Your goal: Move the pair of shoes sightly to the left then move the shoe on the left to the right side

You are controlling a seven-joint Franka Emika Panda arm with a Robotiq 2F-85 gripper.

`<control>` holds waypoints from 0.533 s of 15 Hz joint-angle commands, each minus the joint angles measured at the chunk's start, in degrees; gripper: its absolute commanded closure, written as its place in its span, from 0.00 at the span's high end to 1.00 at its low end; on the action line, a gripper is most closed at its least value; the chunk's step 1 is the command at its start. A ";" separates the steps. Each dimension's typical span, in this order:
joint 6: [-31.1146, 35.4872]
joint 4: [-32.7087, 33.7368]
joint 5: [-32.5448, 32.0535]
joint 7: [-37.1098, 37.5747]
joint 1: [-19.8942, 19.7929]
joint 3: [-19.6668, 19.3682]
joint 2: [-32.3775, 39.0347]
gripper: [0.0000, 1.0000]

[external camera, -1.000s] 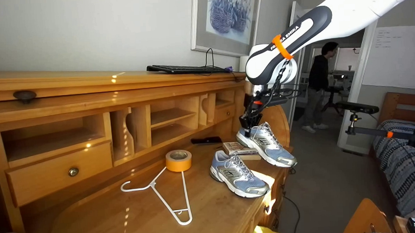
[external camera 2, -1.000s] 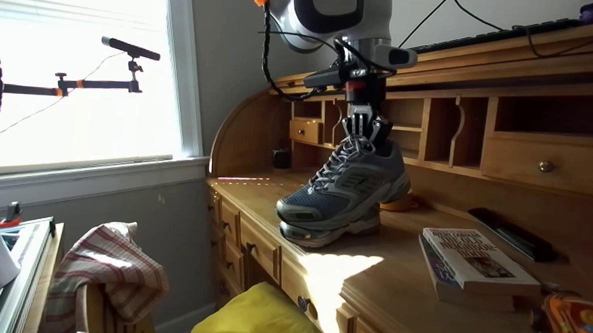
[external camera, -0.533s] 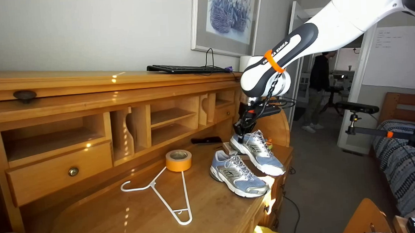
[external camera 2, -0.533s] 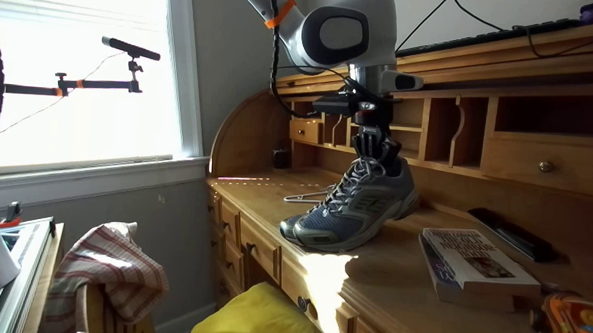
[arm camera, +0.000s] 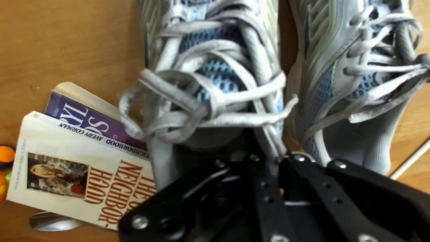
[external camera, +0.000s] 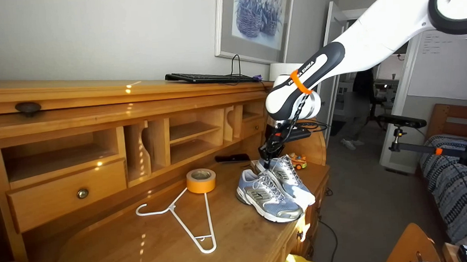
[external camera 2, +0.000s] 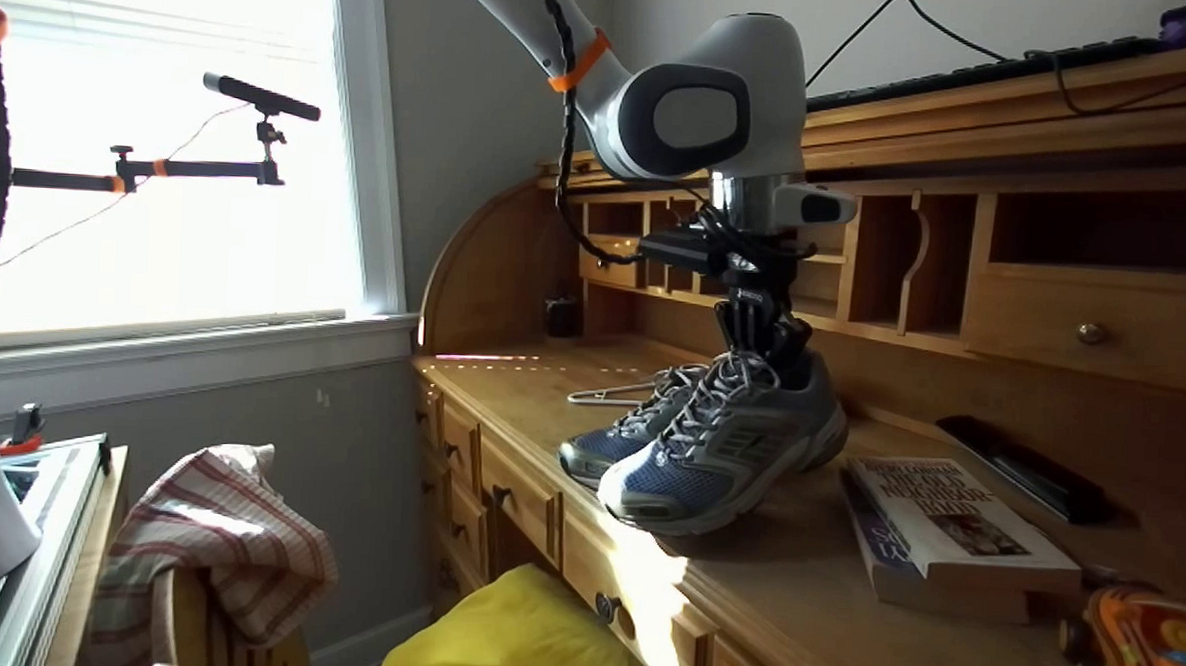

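Note:
The pair of shoes is two grey and light-blue sneakers on the wooden desk. My gripper [external camera: 268,163] is shut on the collar wall of one shoe [external camera: 285,174], one finger inside the opening. This held shoe also shows in an exterior view [external camera 2: 718,459] and in the wrist view [arm camera: 215,67]. It tilts toe-down, its heel seeming slightly raised; whether its toe touches the desk I cannot tell. The other shoe [external camera: 267,197] stands flat close beside it, on the right in the wrist view [arm camera: 346,67]; the held shoe partly hides it in an exterior view [external camera 2: 621,429].
An orange tape roll [external camera: 201,185] lies on a white hanger [external camera: 209,212] near the standing shoe. Stacked books [external camera 2: 955,519], a toy car [external camera 2: 1155,638] and a black object [external camera 2: 1028,467] lie on the held shoe's far side. Cubbies [external camera: 193,129] line the back.
The arm has lowered the held shoe from above the desk and brought it down beside the other shoe, heel still slightly high. The other shoe has not moved.

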 commanded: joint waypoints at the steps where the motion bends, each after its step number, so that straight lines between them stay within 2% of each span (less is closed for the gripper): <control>1: -0.11 3.56 0.48 1.10 -0.71 0.96 2.66 0.03; 2: 0.17 3.93 0.59 1.64 -0.59 0.99 3.02 0.31; 8: -0.32 4.63 3.16 3.19 -0.84 2.83 1.74 0.73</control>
